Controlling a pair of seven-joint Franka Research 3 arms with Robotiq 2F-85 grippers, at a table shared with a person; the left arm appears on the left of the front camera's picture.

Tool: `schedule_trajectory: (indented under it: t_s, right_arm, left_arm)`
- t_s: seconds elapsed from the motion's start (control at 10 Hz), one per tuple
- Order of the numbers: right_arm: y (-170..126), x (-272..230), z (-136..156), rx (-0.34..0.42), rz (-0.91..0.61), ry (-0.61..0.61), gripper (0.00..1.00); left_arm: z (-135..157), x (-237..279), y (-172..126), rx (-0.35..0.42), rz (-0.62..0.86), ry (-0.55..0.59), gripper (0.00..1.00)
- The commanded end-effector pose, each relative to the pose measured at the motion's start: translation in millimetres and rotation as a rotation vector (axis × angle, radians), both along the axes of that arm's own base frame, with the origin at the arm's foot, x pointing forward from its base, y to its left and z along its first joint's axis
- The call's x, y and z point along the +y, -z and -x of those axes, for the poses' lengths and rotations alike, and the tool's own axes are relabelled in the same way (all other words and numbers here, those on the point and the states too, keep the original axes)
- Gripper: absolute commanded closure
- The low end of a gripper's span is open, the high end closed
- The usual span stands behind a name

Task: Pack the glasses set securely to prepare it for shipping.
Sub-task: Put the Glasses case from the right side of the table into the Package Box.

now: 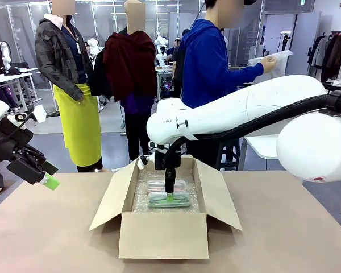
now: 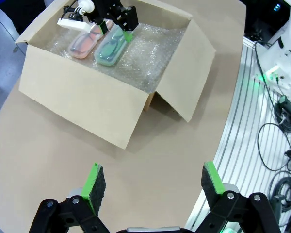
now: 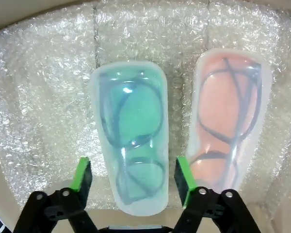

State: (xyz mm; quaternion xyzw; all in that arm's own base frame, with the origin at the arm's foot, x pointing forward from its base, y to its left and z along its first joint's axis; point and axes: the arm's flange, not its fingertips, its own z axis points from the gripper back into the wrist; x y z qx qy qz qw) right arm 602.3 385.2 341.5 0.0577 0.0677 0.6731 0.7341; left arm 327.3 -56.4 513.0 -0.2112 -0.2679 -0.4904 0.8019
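Mint-green oblong clear-lidded glasses case (image 3: 131, 145) lies flat under right gripper (image 3: 131, 177), pads spread either side, no grip. Matching pink case (image 3: 228, 126) is just behind it at 12 o'clock. Both sit on bubble-wrap lining (image 3: 43, 97) in open brown cardboard box (image 1: 162, 236). Placement looks done. Next: lift clear, cover, fold flaps. Left gripper (image 2: 150, 187) is spread wide and empty at the box's 9 o'clock.

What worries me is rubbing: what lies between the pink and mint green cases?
In the right wrist view, a strip of bubble wrap separates the mint green case and pink case, with one pad of the right gripper at its near end.
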Motion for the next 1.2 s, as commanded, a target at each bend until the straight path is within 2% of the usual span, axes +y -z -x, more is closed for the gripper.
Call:
schedule_trajectory:
  t_s: [0.0,0.2,0.3,0.4,1.1]
  right_arm:
    - [-3.6,-2.0,4.2,0.021,-0.023,-0.017,0.00]
    - [-7.9,-5.9,4.5,0.017,-0.023,-0.014,0.00]
    - [-9.7,-11.6,6.1,0.024,0.039,-0.039,0.00]
    - [-2.0,-1.6,-0.8,0.001,-0.004,0.001,0.00]
    - [-2.0,-1.6,-0.8,0.001,-0.004,0.001,0.00]
  left_arm:
    - [0.0,2.3,-1.6,-0.001,0.022,0.024,0.00]
    - [0.0,2.3,-1.6,-0.001,0.022,0.024,0.00]
    - [0.0,2.3,-1.6,-0.001,0.022,0.024,0.00]
    - [0.0,2.3,-1.6,-0.001,0.022,0.024,0.00]
    - [0.0,2.3,-1.6,-0.001,0.022,0.024,0.00]
